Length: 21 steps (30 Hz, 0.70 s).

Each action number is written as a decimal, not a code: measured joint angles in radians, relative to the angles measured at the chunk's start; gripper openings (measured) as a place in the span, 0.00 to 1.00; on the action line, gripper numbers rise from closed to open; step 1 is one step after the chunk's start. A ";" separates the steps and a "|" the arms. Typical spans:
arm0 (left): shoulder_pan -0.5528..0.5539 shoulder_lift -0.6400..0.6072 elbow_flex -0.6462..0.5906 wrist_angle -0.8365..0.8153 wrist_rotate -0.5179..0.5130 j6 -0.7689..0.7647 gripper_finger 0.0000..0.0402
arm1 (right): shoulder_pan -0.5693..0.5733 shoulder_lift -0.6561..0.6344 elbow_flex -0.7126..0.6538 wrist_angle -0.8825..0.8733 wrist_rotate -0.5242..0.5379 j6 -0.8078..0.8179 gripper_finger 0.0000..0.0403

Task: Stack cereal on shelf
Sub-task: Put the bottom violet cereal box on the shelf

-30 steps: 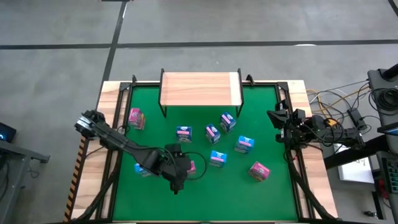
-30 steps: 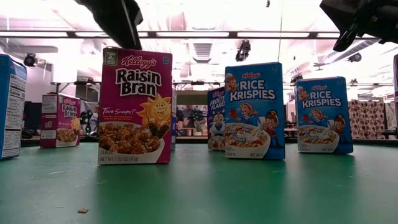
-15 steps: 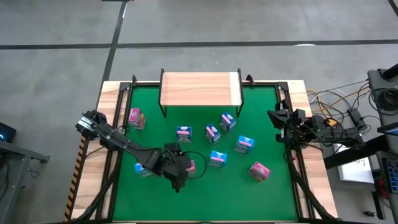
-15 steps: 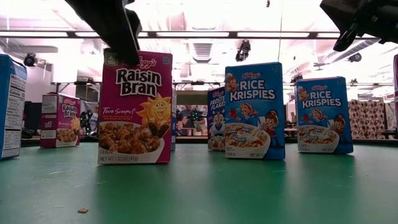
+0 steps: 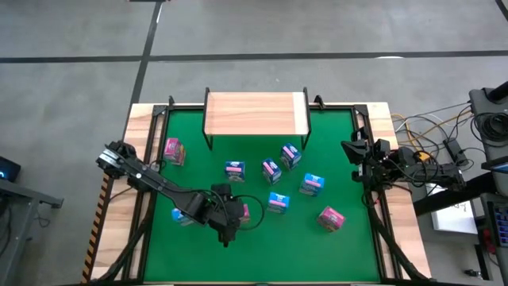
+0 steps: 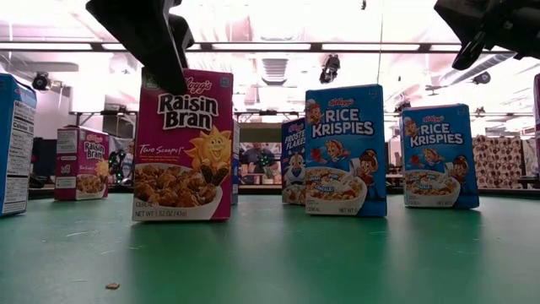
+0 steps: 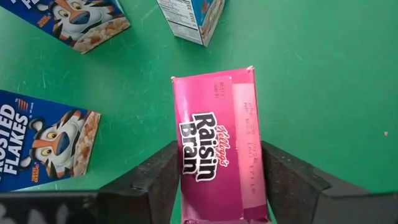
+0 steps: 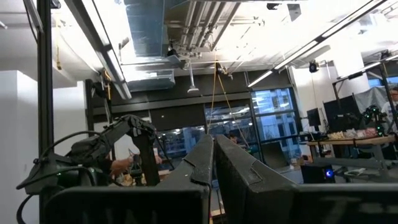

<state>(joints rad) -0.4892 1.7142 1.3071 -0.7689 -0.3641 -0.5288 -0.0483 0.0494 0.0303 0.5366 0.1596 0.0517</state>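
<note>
- Raisin Bran box point(image 7: 221, 165) stands upright on the green mat point(image 5: 349, 238) at about 6 o'clock from the shelf point(image 5: 255, 113), low on the mat toward its near edge.
- We see our left pincer point(image 7: 217, 180) straddling that pink box from above, one finger point(image 7: 149, 183) on each side of it, spread about as wide as the box; from the wrist view they look close against its sides, though we cannot tell whether they press on it.
- In the low view the same box point(image 6: 183, 145) rests flat on the mat with the dark left arm point(image 6: 145, 34) over its top corner.
- Two Frosted Flakes boxes point(image 7: 43, 140) lie near it on the mat.
- Rice Krispies boxes point(image 6: 346, 150) stand at 3 o'clock from the Raisin Bran in the low view, and a further Raisin Bran box point(image 6: 82, 164) stands well back at 9 o'clock.
- Our shelf sits at 12 o'clock on the mat, its plank top bare.
- Our right pincer point(image 8: 213, 163) waits at the desk point(image 5: 139, 115) edge at 3 o'clock, raised, its fingers closed together on nothing.
</note>
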 joint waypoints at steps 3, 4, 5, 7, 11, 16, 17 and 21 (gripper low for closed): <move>0.000 0.000 0.000 0.001 0.000 0.012 0.43 | 0.000 0.000 0.000 0.000 0.000 0.000 0.02; 0.000 0.000 0.000 0.001 0.000 0.020 0.42 | 0.000 0.000 0.000 0.000 0.000 0.000 0.02; 0.000 0.000 0.001 0.001 0.000 0.029 0.41 | 0.000 0.000 0.000 0.000 0.000 0.000 0.02; 0.000 0.000 0.003 0.002 0.000 0.042 0.40 | 0.000 0.000 0.000 -0.001 0.000 0.000 0.02; 0.000 -0.009 0.005 0.002 0.001 0.083 0.38 | 0.000 0.000 0.000 -0.006 0.000 0.001 0.02; 0.002 -0.076 0.005 0.002 0.016 0.183 0.37 | 0.000 0.000 0.000 -0.006 0.000 0.001 0.02; 0.002 -0.096 0.006 0.002 0.020 0.213 0.37 | 0.000 0.000 0.000 -0.006 0.000 0.001 0.02; 0.002 -0.203 0.007 0.008 0.069 0.362 0.37 | 0.000 0.000 0.000 -0.006 0.000 0.001 0.02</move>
<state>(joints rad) -0.4877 1.5114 1.3139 -0.7605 -0.2947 -0.1673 -0.0483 0.0494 0.0303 0.5304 0.1596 0.0528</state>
